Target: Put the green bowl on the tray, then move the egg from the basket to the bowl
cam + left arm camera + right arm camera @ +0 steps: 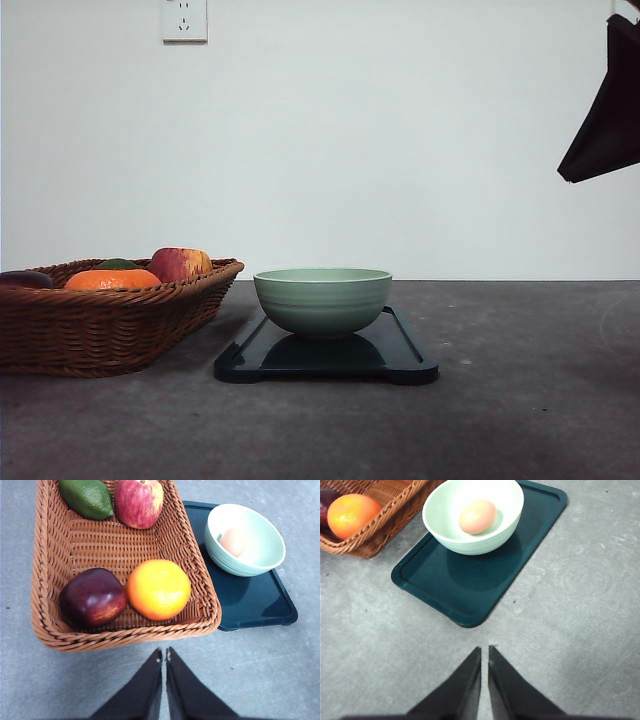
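1. Left gripper (164, 655): fingers pressed together, nothing between them, poised above bare table (260, 680) just short of the basket's near rim.
2. Right gripper (484, 652): fingers likewise pressed together and empty, over the table short of the tray's near corner.
3. Tray (470, 587): lies flat on the table, just beside the basket (50, 580).
4. Green bowl (470, 535): stands upright on the tray, toward the tray's far end; the rest of the tray surface is bare.
5. Egg (477, 516): rests inside the green bowl, on its floor.
6. Basket contents, nearest the tray outward: red-yellow apple, orange (158, 589), green avocado, dark red apple (93, 596).
7. Wall socket (184, 19): on the wall well behind the tray.
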